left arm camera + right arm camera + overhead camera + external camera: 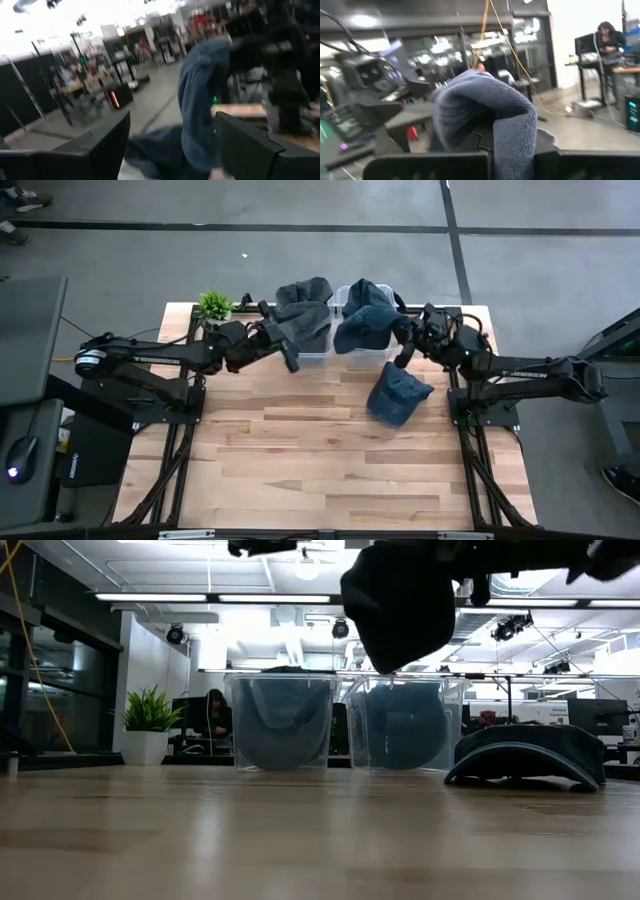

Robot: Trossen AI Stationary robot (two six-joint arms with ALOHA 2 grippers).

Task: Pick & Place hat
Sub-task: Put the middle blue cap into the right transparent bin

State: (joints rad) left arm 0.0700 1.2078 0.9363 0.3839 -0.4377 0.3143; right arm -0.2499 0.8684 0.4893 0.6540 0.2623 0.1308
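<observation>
- Table [300, 470]: light wooden top, with both arms reaching in from its two sides toward the far edge.
- Left arm [150, 355]: stretched high across the table toward the left bin [312, 345]. The left gripper [285, 340] hovers well above that bin, with its fingers [107, 142] spread apart and nothing between them.
- Right arm [530, 370]: extends from the right side, wrist bent toward the right bin [350, 300]. The right gripper [405, 330] is clamped shut on a blue hat [365, 325], holding it up just over the right bin.
- Second hat [305, 305]: draped in and over the left bin, just beyond the left gripper.
- Third hat [397, 398]: lies flat on the table, in front of the right bin and near the right arm.
- Potted plant [214, 305]: stands at the far left corner, beside the left arm.
</observation>
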